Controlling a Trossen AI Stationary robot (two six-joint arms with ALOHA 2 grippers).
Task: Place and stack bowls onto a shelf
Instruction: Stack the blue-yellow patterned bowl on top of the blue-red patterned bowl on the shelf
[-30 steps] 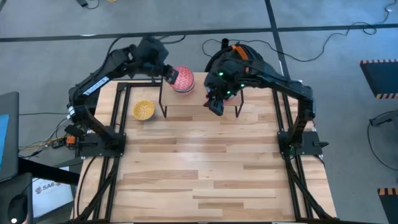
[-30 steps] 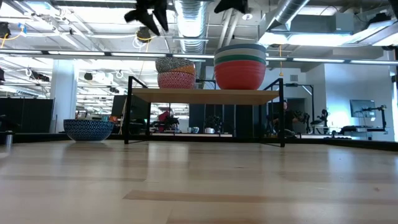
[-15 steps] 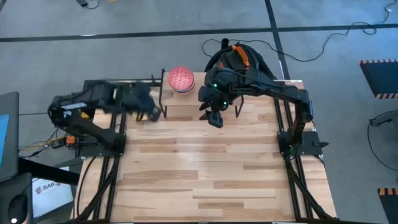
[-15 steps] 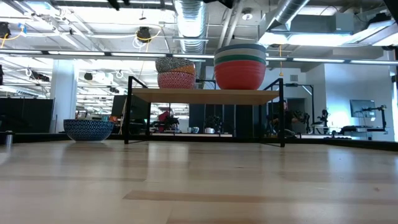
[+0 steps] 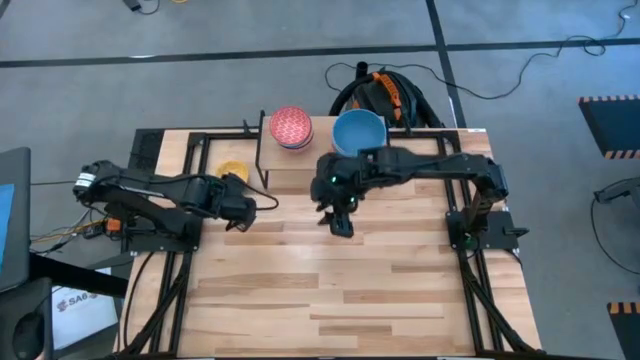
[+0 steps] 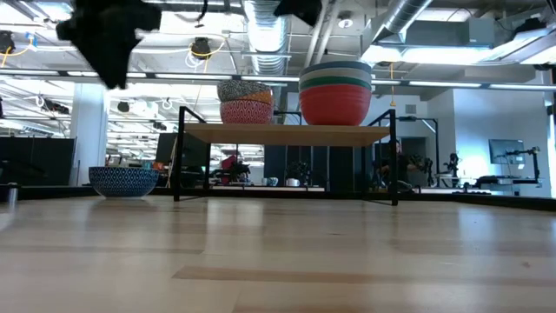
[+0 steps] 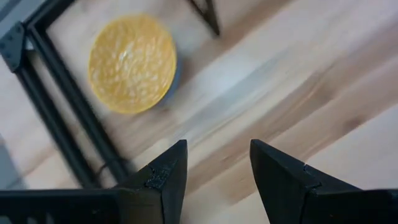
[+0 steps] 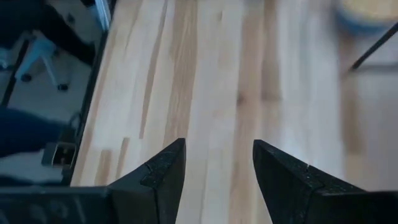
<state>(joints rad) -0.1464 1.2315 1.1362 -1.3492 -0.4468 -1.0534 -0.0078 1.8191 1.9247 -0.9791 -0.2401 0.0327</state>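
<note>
While both arms hang over bare tabletop, seven bowls sit on the shelf [image 6: 287, 134] and one stays on the table.

The shelf carries two stacks: a red patterned bowl [image 6: 246, 111] with others nested in it, and beside it a large red bowl [image 6: 335, 106] holding green, cream and blue ones, light blue bowl [image 5: 358, 132] topmost. The yellow-lined, blue-patterned bowl [image 7: 131, 63] stands on the slatted table [image 5: 340, 290] by the shelf's left legs, near the black frame rail. The left gripper [image 7: 214, 177] hovers just beside it, fingers spread, empty. The right gripper [image 8: 217, 177], fingers apart and empty, hangs before the shelf's front edge, with open wood all round.
</note>
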